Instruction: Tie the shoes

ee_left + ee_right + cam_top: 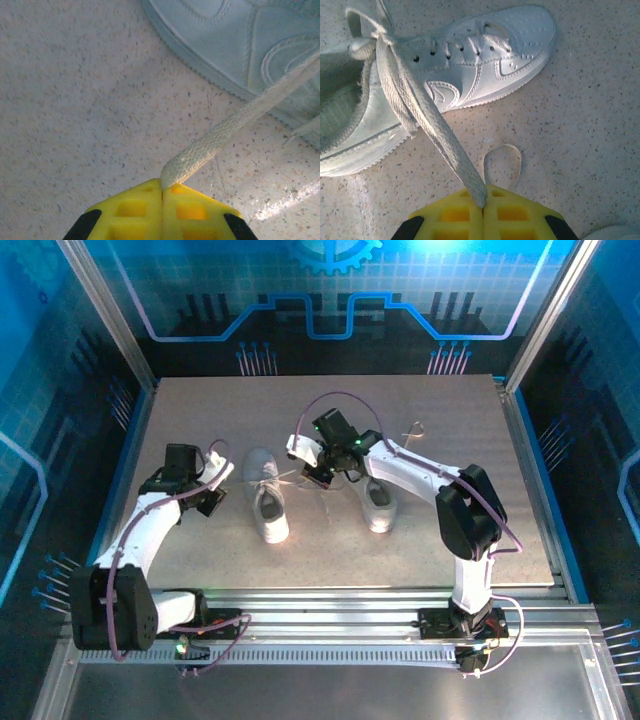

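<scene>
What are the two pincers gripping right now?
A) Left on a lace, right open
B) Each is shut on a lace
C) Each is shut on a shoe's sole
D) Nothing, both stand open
B: the left pincer is closed on one lace and the right pincer on another lace, both running to the shoe.

Stretched laces [442, 142] bar centre; far table [200, 405] (bare) open.

Two small white low-top sneakers [268, 525] stand upright side by side, apart on the table, the left shoe [262, 475] toe pointing away with its flat white laces [427, 120] crossed above the tongue and stretched taut to both sides, the right shoe [379, 512] partly hidden.
</scene>
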